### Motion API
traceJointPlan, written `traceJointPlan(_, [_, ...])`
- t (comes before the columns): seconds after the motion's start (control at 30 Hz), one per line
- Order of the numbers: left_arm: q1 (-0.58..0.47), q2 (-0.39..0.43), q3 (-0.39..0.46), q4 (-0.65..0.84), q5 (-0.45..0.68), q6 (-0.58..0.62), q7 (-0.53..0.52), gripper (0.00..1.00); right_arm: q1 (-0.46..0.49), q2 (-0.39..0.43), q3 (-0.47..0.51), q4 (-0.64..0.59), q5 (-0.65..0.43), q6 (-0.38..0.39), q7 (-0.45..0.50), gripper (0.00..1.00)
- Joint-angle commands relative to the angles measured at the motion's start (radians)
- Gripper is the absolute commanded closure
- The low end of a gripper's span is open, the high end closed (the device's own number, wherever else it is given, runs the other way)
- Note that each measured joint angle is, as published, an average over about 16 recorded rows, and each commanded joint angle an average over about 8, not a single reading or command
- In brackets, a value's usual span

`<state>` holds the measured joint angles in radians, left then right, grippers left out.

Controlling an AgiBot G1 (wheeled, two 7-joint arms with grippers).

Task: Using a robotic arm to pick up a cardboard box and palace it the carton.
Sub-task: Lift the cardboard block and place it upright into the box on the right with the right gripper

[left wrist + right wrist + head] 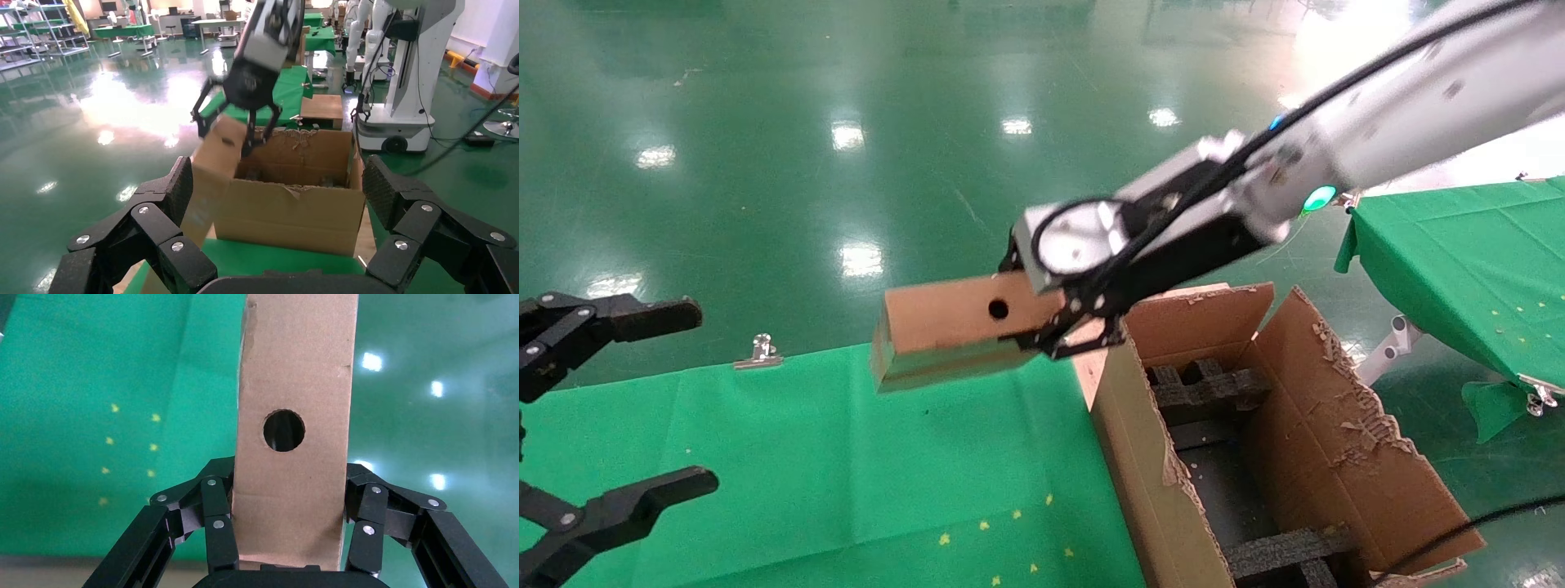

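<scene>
Brown cardboard box [948, 327], round hole, clamped in right tool [1066, 322].

Left gripper [278, 245]: fingers spread wide, foreground. Carton [294, 205]: open, beyond it, beside green cloth [275, 260]. Right gripper [235, 125]: clamping cardboard box [214, 156], tilted left of carton.

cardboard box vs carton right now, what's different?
The cardboard box is small, flat and closed; the carton is far larger and open, flaps up.
The cardboard box is held in the air by the right gripper; the carton stands on the end of the green table.
The carton's edges are torn, the cardboard box's clean.
Both are brown cardboard.
</scene>
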<state>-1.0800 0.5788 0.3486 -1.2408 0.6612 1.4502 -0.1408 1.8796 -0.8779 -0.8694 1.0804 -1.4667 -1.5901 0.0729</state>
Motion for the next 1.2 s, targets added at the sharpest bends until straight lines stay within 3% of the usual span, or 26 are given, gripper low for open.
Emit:
traceJointPlan(0.03, [0.000,0.000,0.000,0.000,0.000,0.000,0.000,0.00,0.055,0.008,-0.024,-0.010,0.029,-0.003,-0.007,1.00])
traceJointPlan(0.37, [0.000,0.000,0.000,0.000,0.000,0.000,0.000,0.00,0.161,0.055,-0.147,-0.055,0.112,0.007,-0.031,1.00])
traceJointPlan(0.57, [0.000,0.000,0.000,0.000,0.000,0.000,0.000,0.00,0.215,0.136,-0.201,-0.072,0.128,0.003,-0.044,1.00])
traceJointPlan(0.87, [0.000,0.000,0.000,0.000,0.000,0.000,0.000,0.00,0.313,0.354,-0.307,-0.013,0.153,-0.001,0.015,1.00])
traceJointPlan(1.2, [0.000,0.000,0.000,0.000,0.000,0.000,0.000,0.00,0.385,0.626,-0.427,0.141,0.137,0.000,0.126,1.00])
